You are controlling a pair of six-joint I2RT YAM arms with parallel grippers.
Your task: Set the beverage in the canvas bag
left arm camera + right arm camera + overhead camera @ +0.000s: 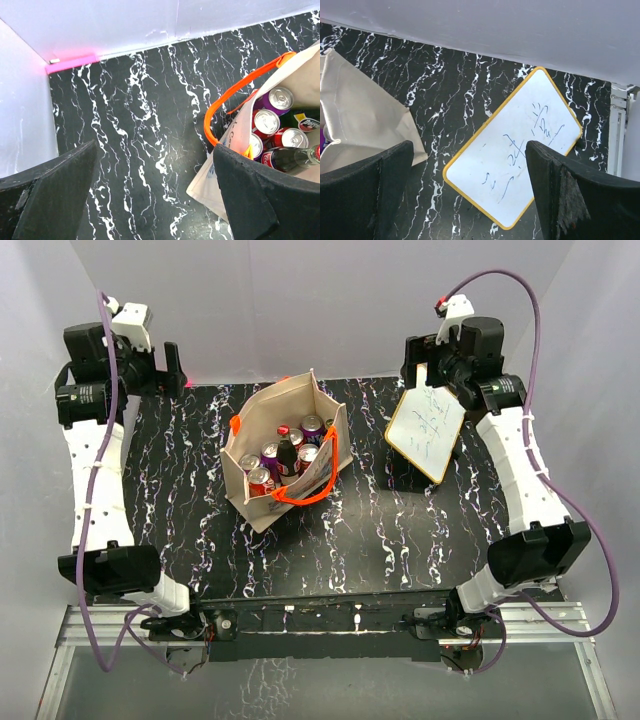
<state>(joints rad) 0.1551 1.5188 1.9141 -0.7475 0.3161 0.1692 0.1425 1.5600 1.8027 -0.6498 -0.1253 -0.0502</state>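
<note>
Most of the top view was a black tabletop (400, 530) veined white like marble, boxed in by plain white walls. At centre stood the canvas bag (262, 412), boxy beige cloth with orange loop handles (310, 490); its printed lettering was too small to read. Upper right lay a yellow-edged white board (428, 430) with illegible blue scribbles. The left gripper (155, 200) hung empty, jaws wide apart, over bare tabletop; the right gripper (470, 200), equally spread, hung above the board. Inside the bag lay a dark bottle (287, 159) with an unreadable red label among purple and red cans (279, 98). Pink tape (72, 62) marked the wall's foot.
</note>
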